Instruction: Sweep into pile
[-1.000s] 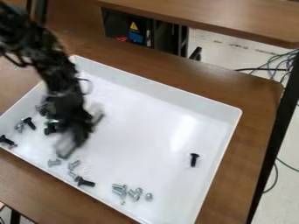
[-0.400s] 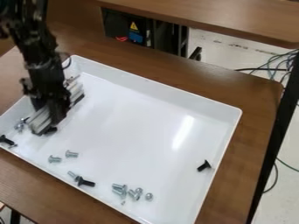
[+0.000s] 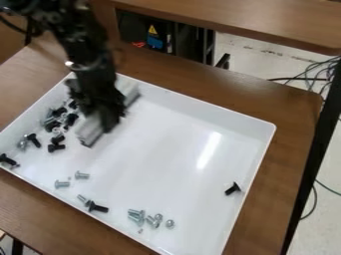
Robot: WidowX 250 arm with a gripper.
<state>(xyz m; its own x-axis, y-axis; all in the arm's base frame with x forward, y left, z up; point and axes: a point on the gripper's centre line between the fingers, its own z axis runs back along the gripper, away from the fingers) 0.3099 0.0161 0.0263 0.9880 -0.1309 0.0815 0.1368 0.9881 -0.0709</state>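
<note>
"What's nearest us?"

"Silver screws point(image 3: 136, 215), bunched by the near wall of the white tray point(image 3: 213, 113). Left of those, a black screw point(image 3: 98, 207) with a silver one at its head."

"And beyond?"

"Two more silver ones point(image 3: 62, 184), just apart, and a lone black screw point(image 3: 232, 189) over by the right wall. Then, farther up the left side, a loose heap of black and silver screws point(image 3: 55, 119)."

"The end effector point(image 3: 105, 122)?"

"Beside that heap, towards the tray's middle, closed on a pale bar point(image 3: 89, 133) set aslant. Past the far rim, there's brown surface point(image 3: 173, 72), then another tabletop point(image 3: 266, 22)."
</note>
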